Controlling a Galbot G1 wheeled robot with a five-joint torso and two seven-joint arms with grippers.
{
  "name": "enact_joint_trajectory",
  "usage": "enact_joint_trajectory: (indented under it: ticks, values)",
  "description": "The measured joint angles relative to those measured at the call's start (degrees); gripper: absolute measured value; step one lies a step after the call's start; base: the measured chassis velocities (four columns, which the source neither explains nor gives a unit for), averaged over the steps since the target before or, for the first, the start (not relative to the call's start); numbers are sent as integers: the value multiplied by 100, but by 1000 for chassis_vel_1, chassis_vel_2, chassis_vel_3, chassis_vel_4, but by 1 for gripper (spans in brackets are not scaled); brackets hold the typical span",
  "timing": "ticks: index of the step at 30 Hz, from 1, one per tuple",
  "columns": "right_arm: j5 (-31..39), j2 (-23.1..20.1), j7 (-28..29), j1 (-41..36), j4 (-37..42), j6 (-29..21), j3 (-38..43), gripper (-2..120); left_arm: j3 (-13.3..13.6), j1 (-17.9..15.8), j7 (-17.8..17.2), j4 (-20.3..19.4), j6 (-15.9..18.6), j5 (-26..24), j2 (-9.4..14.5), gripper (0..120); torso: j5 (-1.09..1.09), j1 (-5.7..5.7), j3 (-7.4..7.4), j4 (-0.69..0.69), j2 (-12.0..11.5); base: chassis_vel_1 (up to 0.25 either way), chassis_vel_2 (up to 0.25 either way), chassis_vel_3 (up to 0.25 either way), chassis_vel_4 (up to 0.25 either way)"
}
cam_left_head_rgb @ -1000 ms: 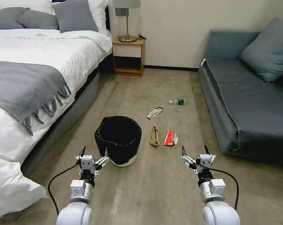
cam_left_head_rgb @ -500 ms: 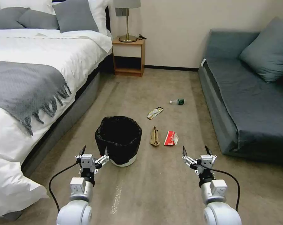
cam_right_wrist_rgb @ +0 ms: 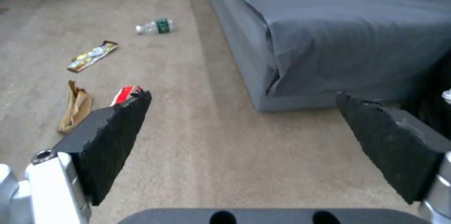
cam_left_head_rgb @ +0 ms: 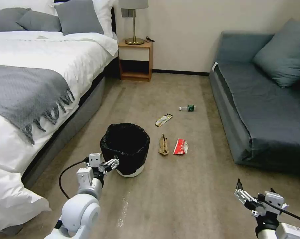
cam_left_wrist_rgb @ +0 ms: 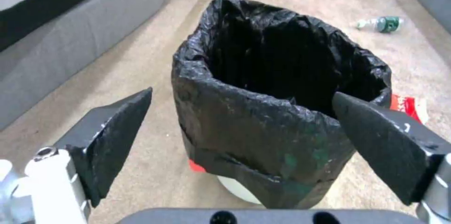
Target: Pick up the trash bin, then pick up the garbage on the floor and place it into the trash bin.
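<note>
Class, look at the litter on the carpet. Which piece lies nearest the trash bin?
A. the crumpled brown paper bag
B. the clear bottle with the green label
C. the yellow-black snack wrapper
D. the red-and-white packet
A: in the head view the brown paper bag lies just beside the trash bin, with the red-and-white packet beyond it and the wrapper and bottle farther off.

Black-lined trash bin (cam_left_head_rgb: 125,147) upright on carpet floor (cam_left_head_rgb: 176,189), garbage (cam_left_head_rgb: 172,146) scattered beside
</note>
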Motion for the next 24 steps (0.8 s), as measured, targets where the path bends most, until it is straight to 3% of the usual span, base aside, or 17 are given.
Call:
enact_joint_trajectory:
  ticks: [12, 19, 24]
  values:
    - [-145, -4, -139, 25, -182, 245, -34, 100, -218, -72, -6, 1, -111, -16, 84, 98, -2, 0, 0, -1, 0, 0, 0, 0, 0]
    - [-146, -7, -141, 33, -198, 248, -35, 100, -550, -484, -64, 67, -17, -399, 320, 98, -2, 0, 0, -1, 0, 0, 0, 0, 0]
    - [-146, -8, -142, 35, -204, 248, -36, 100, -618, -643, -65, 127, 29, -448, 378, 98, -2, 0, 0, 0, 0, 0, 0, 0, 0]
